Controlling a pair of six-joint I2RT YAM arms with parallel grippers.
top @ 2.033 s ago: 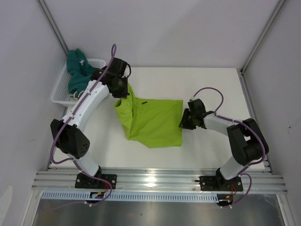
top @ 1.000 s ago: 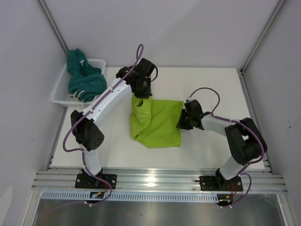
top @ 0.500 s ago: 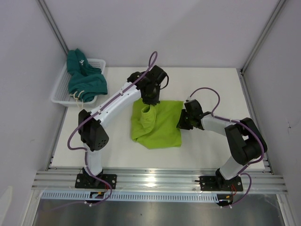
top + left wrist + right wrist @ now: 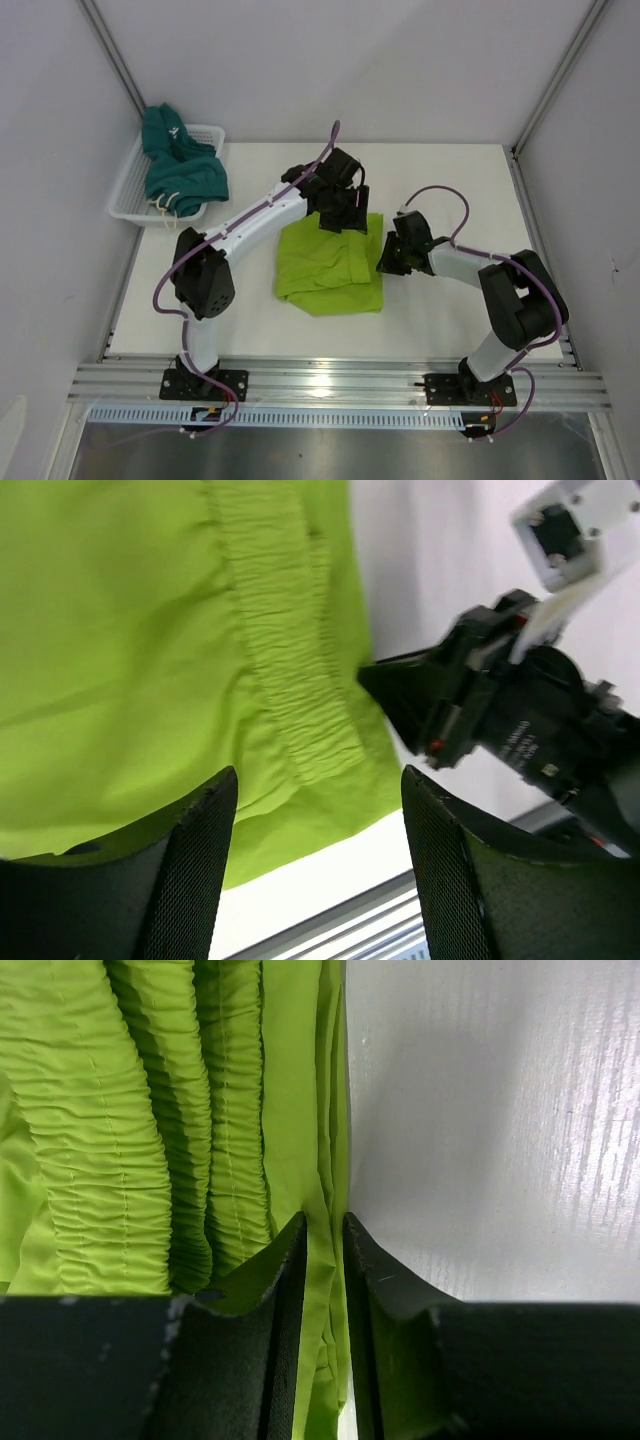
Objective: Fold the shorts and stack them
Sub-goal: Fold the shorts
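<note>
Lime green shorts (image 4: 328,268) lie folded into a rough rectangle at the middle of the white desk (image 4: 455,180), seen from above. The left hand (image 4: 345,215) hovers over the fabric's 1 o'clock corner. In the left wrist view its two mesh-textured fingers (image 4: 195,865) stand spread wide, gripping nothing. The gathered waistband (image 4: 285,650) runs beneath the gap between them. The right hand (image 4: 392,258) meets the shorts at their 3 o'clock edge. In the right wrist view its fingers (image 4: 285,1260) are clenched on a thin fold of the green cloth's edge, just beside the ribbed waistband folds (image 4: 150,1130), with bare desk surface at 3 o'clock of the pinch. The same hand shows in the left wrist view as a dark body at the cloth's border. Dark teal shorts (image 4: 180,165) sit bunched in the white mesh basket (image 4: 128,190) at 10 o'clock on the desk, well apart from the green pair. One part of them rises above the basket's far rim, and a white drawstring (image 4: 160,205) shows at the near side.
</note>
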